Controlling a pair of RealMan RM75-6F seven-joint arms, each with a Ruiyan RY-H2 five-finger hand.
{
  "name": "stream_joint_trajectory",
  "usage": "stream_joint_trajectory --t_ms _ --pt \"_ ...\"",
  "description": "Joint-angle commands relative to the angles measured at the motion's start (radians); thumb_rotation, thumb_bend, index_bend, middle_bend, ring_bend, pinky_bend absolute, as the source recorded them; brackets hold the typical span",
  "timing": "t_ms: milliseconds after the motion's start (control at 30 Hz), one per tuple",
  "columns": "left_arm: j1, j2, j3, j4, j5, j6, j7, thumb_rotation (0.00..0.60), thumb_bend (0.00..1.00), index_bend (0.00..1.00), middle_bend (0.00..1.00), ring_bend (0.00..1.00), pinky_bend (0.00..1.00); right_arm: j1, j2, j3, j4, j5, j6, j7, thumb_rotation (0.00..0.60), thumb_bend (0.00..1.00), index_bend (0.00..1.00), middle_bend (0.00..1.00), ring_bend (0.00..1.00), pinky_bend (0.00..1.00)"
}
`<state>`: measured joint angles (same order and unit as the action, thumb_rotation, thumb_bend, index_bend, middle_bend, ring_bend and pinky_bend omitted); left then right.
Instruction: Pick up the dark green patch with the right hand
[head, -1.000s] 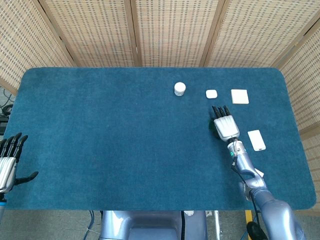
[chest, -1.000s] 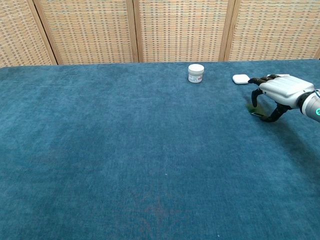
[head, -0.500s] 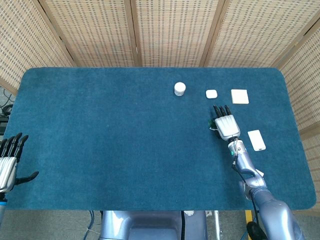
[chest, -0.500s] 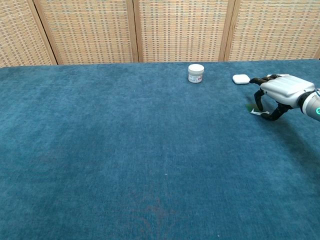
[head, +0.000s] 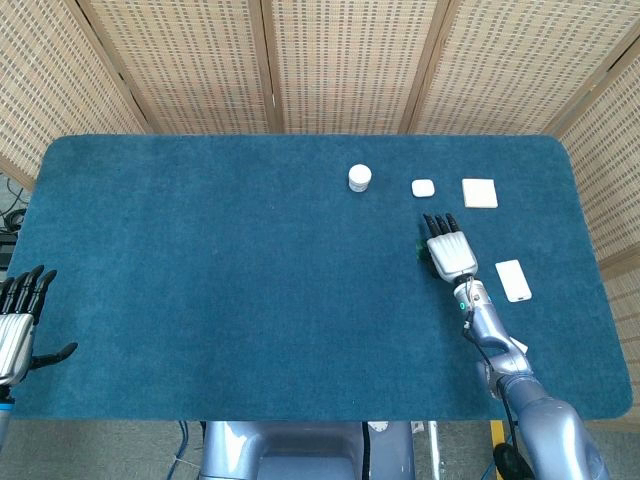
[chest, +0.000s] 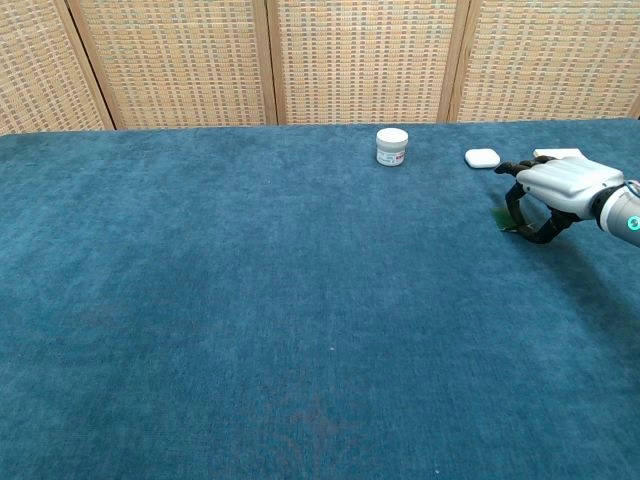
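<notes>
Our right hand (head: 450, 253) lay palm-down on the right part of the blue table (head: 220, 280), its dark fingers (chest: 519, 200) curled down around the dark green patch (chest: 503, 219). In the chest view we saw the patch as a thin green sliver tilted up between the thumb and fingers, so we took it as pinched; whether it had left the cloth we could not tell. In the head view only a green edge (head: 423, 254) showed at the hand's left side. Our left hand (head: 18, 322) hung off the table's near left corner with its fingers apart, holding nothing. Beyond the right hand stood a small white jar (head: 359, 178), a small white rounded case (head: 423, 187) and a white square pad (head: 479, 192). A white oblong piece (head: 513, 280) lay just beside the right wrist.
</notes>
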<state>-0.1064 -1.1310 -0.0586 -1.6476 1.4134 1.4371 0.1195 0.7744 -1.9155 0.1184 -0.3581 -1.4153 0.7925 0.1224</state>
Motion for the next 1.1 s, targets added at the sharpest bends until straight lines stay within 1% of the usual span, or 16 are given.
stream_joint_trajectory --t_ms 33,233,367,433,567,700,767,833,933,967,1000,1033,1067,1100 --pt "0.000 0.000 0.000 0.000 0.000 0.000 0.000 0.600 0.00 0.00 0.00 0.00 0.00 0.001 0.000 0.000 0.001 -0.001 0.001 0.002 0.600 0.57 0.65 0.03 0.00 0.00" --pt "-0.002 0.000 -0.001 0.000 -0.003 -0.003 0.002 0.600 0.00 0.00 0.00 0.00 0.00 0.008 0.000 0.005 0.012 -0.001 0.010 0.008 0.600 0.57 0.68 0.07 0.00 0.00" --pt "-0.007 -0.003 -0.004 0.001 -0.013 -0.014 0.006 0.600 0.00 0.00 0.00 0.00 0.00 0.052 0.001 0.033 0.041 0.017 -0.009 0.001 0.600 0.57 0.71 0.09 0.00 0.00" --pt "-0.010 -0.003 -0.005 0.000 -0.016 -0.020 0.008 0.600 0.00 0.00 0.00 0.00 0.00 0.082 0.000 0.057 0.059 0.033 -0.020 -0.004 0.600 0.57 0.71 0.09 0.00 0.00" --pt "-0.016 -0.003 -0.011 -0.003 -0.027 -0.028 0.011 0.600 0.00 0.00 0.00 0.00 0.00 0.178 -0.009 0.138 0.144 0.104 -0.082 -0.058 0.600 0.57 0.71 0.09 0.00 0.00" --pt "-0.020 0.000 -0.019 -0.001 -0.044 -0.035 0.004 0.600 0.00 0.00 0.00 0.00 0.00 0.236 0.003 0.198 0.182 0.163 -0.113 -0.100 0.600 0.57 0.71 0.10 0.00 0.00" --pt "-0.021 0.004 -0.021 -0.002 -0.046 -0.037 -0.001 0.600 0.00 0.00 0.00 0.00 0.00 0.243 0.015 0.209 0.177 0.173 -0.098 -0.104 0.600 0.57 0.71 0.10 0.00 0.00" --pt "-0.021 0.008 -0.020 -0.003 -0.045 -0.038 -0.008 0.600 0.00 0.00 0.00 0.00 0.00 0.233 0.031 0.198 0.157 0.162 -0.068 -0.113 0.600 0.57 0.71 0.10 0.00 0.00" --pt "-0.017 0.019 -0.012 -0.010 -0.030 -0.035 -0.025 0.600 0.00 0.00 0.00 0.00 0.00 0.192 0.063 0.163 0.090 0.119 0.056 -0.117 0.600 0.57 0.71 0.10 0.00 0.00" --pt "-0.016 0.022 -0.009 -0.012 -0.023 -0.032 -0.028 0.600 0.00 0.00 0.00 0.00 0.00 0.176 0.075 0.154 0.060 0.107 0.099 -0.112 0.600 0.56 0.67 0.09 0.00 0.00" --pt "-0.013 0.025 -0.006 -0.013 -0.016 -0.028 -0.033 0.600 0.00 0.00 0.00 0.00 0.00 0.159 0.089 0.146 0.027 0.096 0.141 -0.108 0.600 0.55 0.61 0.08 0.00 0.00" --pt "-0.011 0.027 -0.003 -0.014 -0.008 -0.024 -0.038 0.600 0.00 0.00 0.00 0.00 0.00 0.141 0.105 0.138 -0.011 0.084 0.184 -0.105 0.600 0.52 0.49 0.06 0.00 0.00" --pt "-0.009 0.030 0.000 -0.016 0.001 -0.019 -0.043 0.600 0.00 0.00 0.00 0.00 0.00 0.122 0.124 0.130 -0.053 0.073 0.228 -0.101 0.600 0.45 0.34 0.03 0.00 0.00" --pt "-0.007 0.032 0.003 -0.017 0.008 -0.014 -0.049 0.600 0.00 0.00 0.00 0.00 0.00 0.099 0.146 0.125 -0.105 0.064 0.275 -0.096 0.600 0.36 0.24 0.01 0.00 0.00"
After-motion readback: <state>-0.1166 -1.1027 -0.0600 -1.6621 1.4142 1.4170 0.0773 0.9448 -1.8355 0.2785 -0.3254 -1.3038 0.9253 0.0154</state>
